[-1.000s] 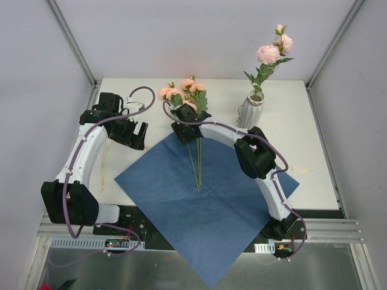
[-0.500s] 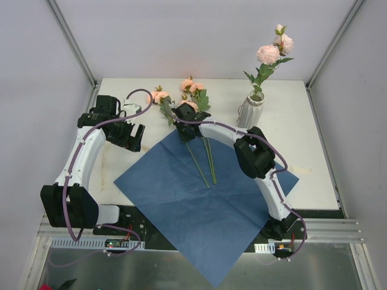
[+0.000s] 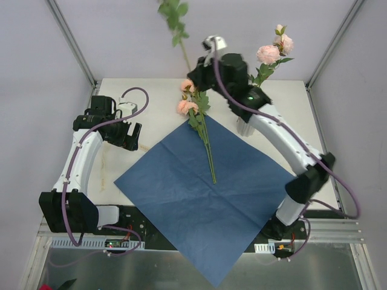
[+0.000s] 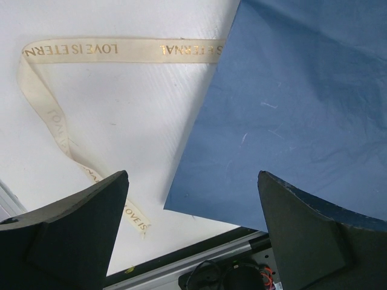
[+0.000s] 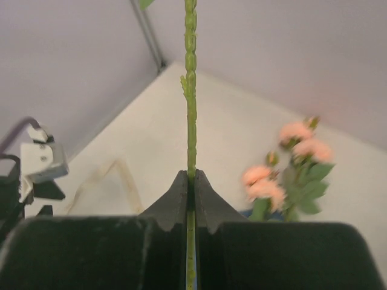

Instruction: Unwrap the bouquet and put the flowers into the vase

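- One long green flower stem (image 5: 190, 90), leafy at its top, stands upright high above the table, pinched between the closed fingers of the right gripper (image 5: 190, 178).
- The other peach-pink roses (image 3: 187, 99) lie with their stems on the far corner of the flat blue paper sheet (image 3: 199, 199).
- The white ribbed vase (image 3: 243, 127), partly hidden by the right arm, holds pale pink roses (image 3: 269, 53).
- The left gripper (image 4: 192, 178) hovers spread wide and empty over the paper's left edge, near the cream printed ribbon (image 4: 60, 121) on the white table (image 3: 296, 145).
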Robot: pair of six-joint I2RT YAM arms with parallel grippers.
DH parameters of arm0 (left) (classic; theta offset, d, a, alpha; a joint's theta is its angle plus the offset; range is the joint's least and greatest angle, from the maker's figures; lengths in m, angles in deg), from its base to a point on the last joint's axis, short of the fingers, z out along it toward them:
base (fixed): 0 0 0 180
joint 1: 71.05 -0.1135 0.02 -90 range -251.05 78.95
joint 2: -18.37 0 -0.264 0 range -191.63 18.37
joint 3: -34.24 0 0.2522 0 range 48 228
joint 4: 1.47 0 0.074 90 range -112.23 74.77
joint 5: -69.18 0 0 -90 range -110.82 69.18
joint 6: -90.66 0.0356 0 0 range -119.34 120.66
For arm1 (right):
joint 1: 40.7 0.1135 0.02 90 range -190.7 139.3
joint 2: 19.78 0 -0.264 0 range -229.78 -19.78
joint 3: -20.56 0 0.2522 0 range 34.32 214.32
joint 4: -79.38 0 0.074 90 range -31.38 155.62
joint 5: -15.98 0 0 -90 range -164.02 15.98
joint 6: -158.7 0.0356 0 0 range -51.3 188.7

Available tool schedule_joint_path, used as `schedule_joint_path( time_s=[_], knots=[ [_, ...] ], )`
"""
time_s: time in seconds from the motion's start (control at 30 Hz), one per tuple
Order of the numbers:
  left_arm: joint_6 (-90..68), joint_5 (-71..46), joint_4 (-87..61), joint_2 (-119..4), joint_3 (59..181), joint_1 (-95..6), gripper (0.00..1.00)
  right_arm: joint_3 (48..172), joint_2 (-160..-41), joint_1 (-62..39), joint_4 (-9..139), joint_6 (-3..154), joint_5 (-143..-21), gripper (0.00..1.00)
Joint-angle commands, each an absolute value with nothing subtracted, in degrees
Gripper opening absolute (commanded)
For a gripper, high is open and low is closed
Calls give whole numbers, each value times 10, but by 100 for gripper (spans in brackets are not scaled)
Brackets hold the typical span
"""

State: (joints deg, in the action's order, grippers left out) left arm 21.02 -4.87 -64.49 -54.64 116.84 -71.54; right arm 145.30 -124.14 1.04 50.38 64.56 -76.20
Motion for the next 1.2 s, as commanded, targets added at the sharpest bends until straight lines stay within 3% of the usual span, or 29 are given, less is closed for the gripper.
schedule_joint_path(
  time_s=[0.0,0.1,0.47,0.97,1.17],
  knots=[
    [209,-42,-646,-535,1171,-721,88,1345,-1096,-32,707,554,-723,1],
    [208,-39,-646,-540,1175,-721,88,1238,-1003,-57,861,483,-683,1],
    [207,-24,-641,-578,1193,-722,87,1203,-991,-128,1028,343,-597,1],
    [222,-30,-640,-601,1206,-722,87,1141,-1037,-195,1087,382,-571,1],
    [220,-28,-640,-600,1211,-723,87,1057,-1011,-193,1116,414,-517,3]
  ],
)
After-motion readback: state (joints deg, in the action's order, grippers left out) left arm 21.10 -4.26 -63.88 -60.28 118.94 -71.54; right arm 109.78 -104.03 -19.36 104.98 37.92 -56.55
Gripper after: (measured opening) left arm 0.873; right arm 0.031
